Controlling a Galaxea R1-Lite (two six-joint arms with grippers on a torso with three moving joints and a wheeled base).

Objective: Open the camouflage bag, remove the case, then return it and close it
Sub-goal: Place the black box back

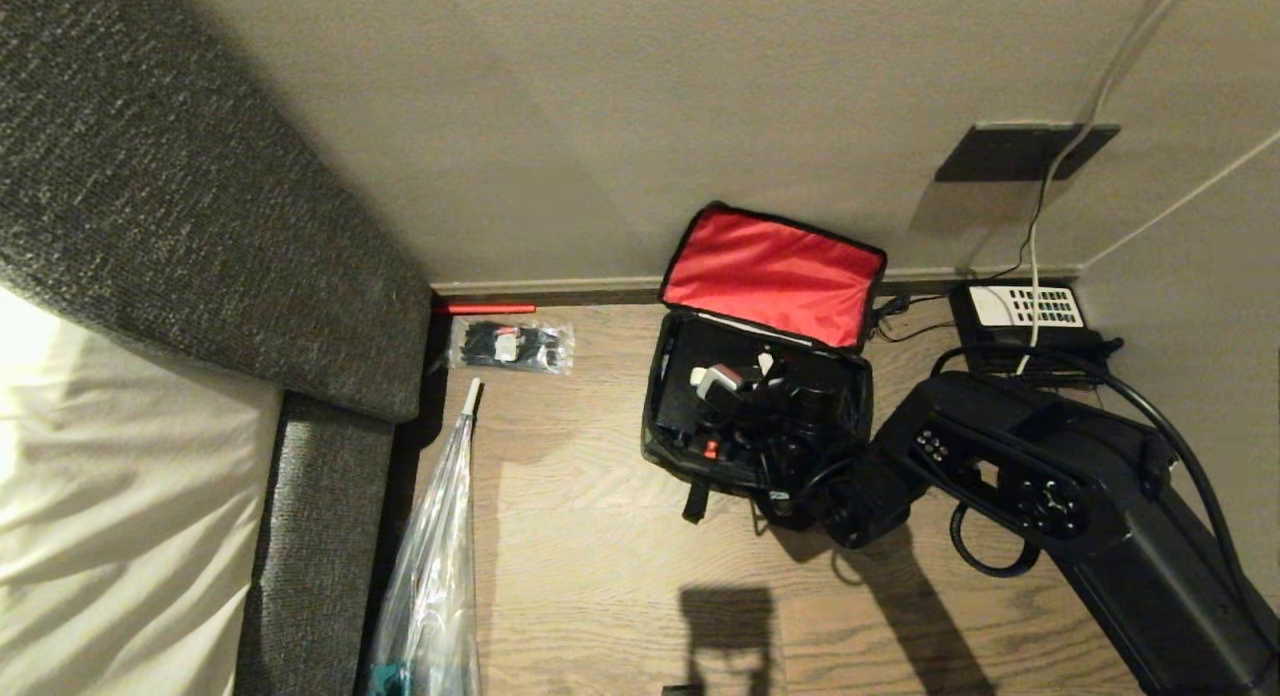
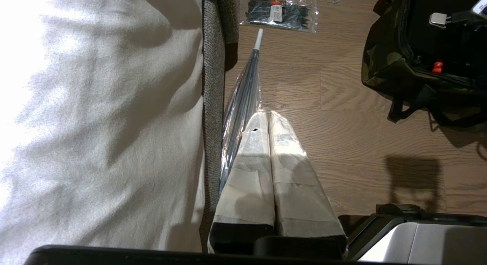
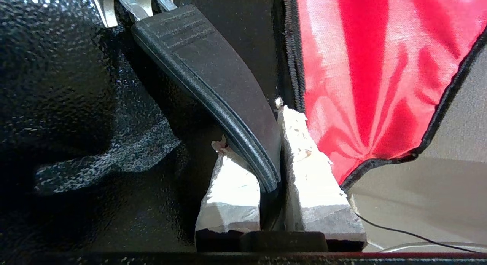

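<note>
The camouflage bag (image 1: 655, 416) stands open on the wood floor by the wall, and its side also shows in the left wrist view (image 2: 384, 63). Its red-lined lid (image 1: 770, 274) leans back against the wall. Inside lies the black case (image 1: 685, 401), whose textured top fills much of the right wrist view (image 3: 68, 105). My right gripper (image 1: 790, 401) reaches into the bag from the right. There my right gripper (image 3: 253, 126) is shut on the case's dark handle bar (image 3: 213, 71). My left gripper (image 2: 266, 114) hangs parked beside the bed, shut on nothing.
A bed with a white sheet (image 1: 100, 496) and a grey fabric frame (image 1: 200, 226) fills the left. A clear umbrella (image 1: 440, 556) leans along it. A packet of black ties (image 1: 510, 346) lies near the wall. A telephone (image 1: 1030, 308) and cables sit right of the bag.
</note>
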